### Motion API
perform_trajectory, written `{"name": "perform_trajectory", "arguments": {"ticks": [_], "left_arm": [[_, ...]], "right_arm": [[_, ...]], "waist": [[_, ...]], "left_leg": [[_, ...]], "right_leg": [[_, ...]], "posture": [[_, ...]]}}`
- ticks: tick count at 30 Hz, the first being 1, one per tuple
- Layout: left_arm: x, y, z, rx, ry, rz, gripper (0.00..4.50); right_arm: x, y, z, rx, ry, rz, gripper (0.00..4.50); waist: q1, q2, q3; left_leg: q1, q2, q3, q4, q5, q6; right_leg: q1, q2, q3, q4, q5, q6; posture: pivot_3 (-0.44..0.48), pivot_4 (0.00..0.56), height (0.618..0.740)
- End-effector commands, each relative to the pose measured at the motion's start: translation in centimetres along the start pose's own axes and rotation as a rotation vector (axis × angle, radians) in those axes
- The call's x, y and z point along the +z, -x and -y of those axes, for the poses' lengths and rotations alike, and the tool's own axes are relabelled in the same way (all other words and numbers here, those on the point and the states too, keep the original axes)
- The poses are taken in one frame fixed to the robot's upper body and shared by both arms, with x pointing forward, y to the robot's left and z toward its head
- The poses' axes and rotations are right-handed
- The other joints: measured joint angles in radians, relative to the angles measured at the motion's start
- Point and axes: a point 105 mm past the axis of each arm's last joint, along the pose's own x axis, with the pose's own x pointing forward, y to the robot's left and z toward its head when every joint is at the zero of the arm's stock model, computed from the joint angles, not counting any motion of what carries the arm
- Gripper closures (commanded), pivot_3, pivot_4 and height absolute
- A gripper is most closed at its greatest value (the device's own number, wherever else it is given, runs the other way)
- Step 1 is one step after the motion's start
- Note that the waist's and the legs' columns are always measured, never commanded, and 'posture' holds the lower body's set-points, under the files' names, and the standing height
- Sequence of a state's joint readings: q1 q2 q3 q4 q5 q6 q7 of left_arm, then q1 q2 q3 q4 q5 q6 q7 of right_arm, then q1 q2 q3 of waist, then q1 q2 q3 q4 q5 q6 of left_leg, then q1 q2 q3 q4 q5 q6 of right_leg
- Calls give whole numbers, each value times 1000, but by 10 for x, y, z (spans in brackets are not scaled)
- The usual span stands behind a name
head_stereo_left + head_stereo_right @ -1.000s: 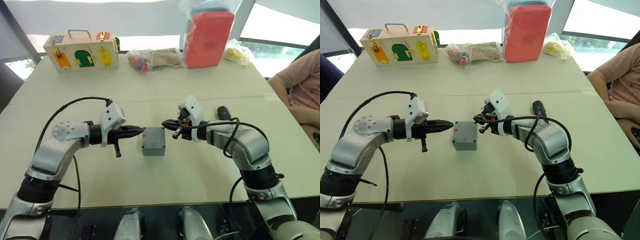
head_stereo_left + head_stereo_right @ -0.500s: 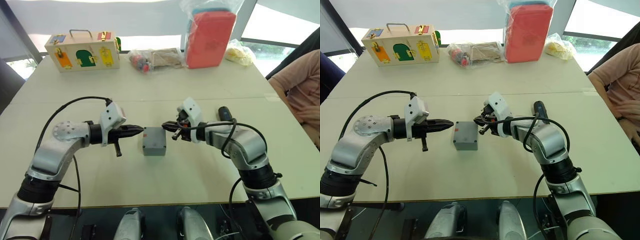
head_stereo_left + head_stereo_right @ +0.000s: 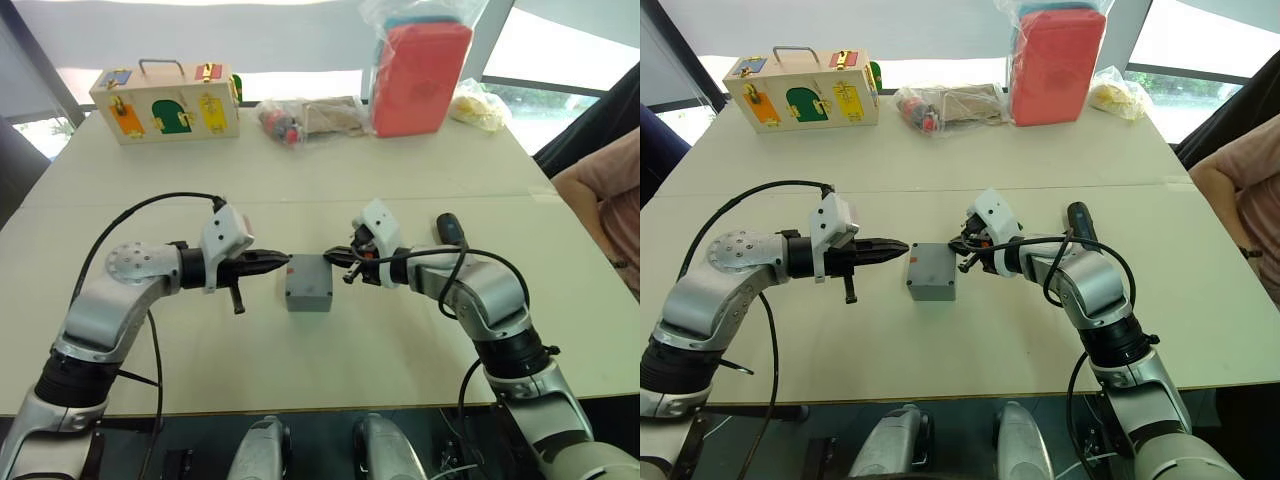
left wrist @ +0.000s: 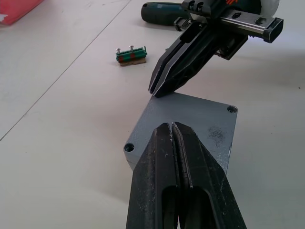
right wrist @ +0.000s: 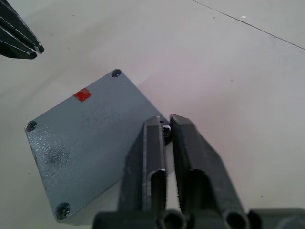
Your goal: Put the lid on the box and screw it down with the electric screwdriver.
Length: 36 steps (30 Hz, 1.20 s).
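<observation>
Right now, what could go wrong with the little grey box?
The right gripper pinches what looks like a small screw at the lid's corner; it could slip out and roll away. The left gripper is shut beside the box, not holding it, so a push could slide the box.

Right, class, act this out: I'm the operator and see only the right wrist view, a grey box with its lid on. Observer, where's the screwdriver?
Observer: The screwdriver lies on the table just beyond the right forearm, held by neither claw.
Operator: Any spare screws about?
Observer: A small green piece carrying two screws lies on the table near the box, apart from it.
Operator: And the left claw?
Observer: The left claw is shut and empty, pointing at the box's left side.
</observation>
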<state>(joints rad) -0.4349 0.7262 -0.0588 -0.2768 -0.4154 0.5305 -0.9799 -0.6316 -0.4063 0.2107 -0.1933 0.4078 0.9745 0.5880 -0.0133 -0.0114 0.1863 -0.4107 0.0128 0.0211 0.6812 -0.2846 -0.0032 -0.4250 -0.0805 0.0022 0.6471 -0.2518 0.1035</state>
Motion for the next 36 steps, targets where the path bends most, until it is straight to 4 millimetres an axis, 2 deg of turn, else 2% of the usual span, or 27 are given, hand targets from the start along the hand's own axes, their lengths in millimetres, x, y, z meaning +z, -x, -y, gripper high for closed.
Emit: {"name": "perform_trajectory", "arguments": {"ticks": [1,6,8,14,16,18,20,28,36], "left_arm": [[8,1,3,-3,-34,24,4500],[9,0,3,-14,-33,30,4500],[10,-2,4,-23,-36,35,4500],[22,-5,9,-73,-29,92,4500],[26,-8,7,-79,-43,106,4500],[30,-11,5,-89,-62,132,4500],[33,-16,6,-104,-73,153,4500],[37,-28,11,-150,-105,195,4500],[48,-34,15,-154,-131,239,4500]], "right_arm": [[15,6,-5,19,30,46,2482],[33,21,-1,-15,68,83,474],[40,30,6,-52,89,99,34],[46,69,35,-189,84,16,34],[40,90,52,-267,70,-82,34],[26,118,80,-401,10,-251,34],[13,134,94,-465,-84,-375,34],[-19,152,122,-542,-257,-584,34],[-41,142,132,-513,-328,-704,34]], "waist": [[0,0,0],[0,0,0],[2,0,0],[2,0,0],[6,0,1],[4,1,1],[2,1,1],[-3,1,1],[0,1,1]], "left_leg": [[0,0,0,0,0,0],[0,0,0,0,0,0],[0,0,0,0,0,0],[0,0,0,0,0,0],[0,0,0,0,0,0],[0,0,0,0,0,0],[0,-1,1,0,0,0],[0,0,1,-1,-1,1],[-1,0,2,0,-1,1]], "right_leg": [[0,0,0,0,0,0],[0,0,0,0,0,0],[0,0,0,0,0,0],[0,0,0,0,0,0],[0,0,0,0,0,0],[0,-1,0,-1,0,0],[0,-2,0,-1,0,0],[-1,1,0,-1,0,0],[-1,-1,1,-2,0,0]], "posture": [[0,150,730],[0,150,730],[0,150,730],[0,150,730],[0,150,730],[0,150,730],[0,150,730],[0,150,730],[0,150,730]]}}
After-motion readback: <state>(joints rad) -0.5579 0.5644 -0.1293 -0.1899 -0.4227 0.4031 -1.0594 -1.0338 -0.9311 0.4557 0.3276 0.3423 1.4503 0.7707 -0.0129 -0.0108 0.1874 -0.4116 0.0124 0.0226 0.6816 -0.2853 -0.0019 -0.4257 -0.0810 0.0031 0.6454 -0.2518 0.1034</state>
